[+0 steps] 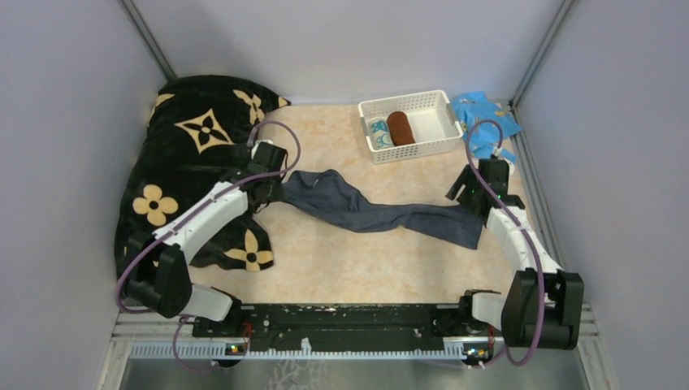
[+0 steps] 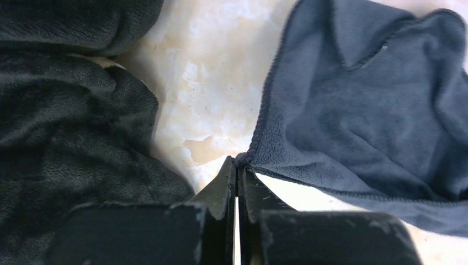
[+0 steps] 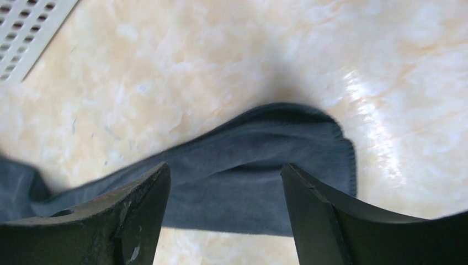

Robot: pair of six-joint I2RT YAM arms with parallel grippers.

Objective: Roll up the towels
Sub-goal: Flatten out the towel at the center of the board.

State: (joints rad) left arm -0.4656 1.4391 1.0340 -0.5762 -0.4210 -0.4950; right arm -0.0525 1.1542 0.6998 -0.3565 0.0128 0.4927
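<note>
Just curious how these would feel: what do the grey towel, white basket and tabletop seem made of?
Grey towel: soft matte fleece or microfibre, judging by its fuzzy nap and stitched hem. Basket: probably smooth white plastic, with perforated walls. Tabletop: hard, glossy, cream marble look with glare; stone or print, unclear.

Bare table (image 1: pixel 341 268) nearside; black blanket (image 1: pixel 191 158) at left, basket (image 1: pixel 414 151) beyond.

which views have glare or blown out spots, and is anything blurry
Left wrist: the table is blown out to near white beside the grey towel, while the black blanket loses detail in the dark. Right wrist: a bright glare streak on the table at right, a soft shadow past the towel's end, slight blur overall. Top external: even light, no strong glare.
</note>
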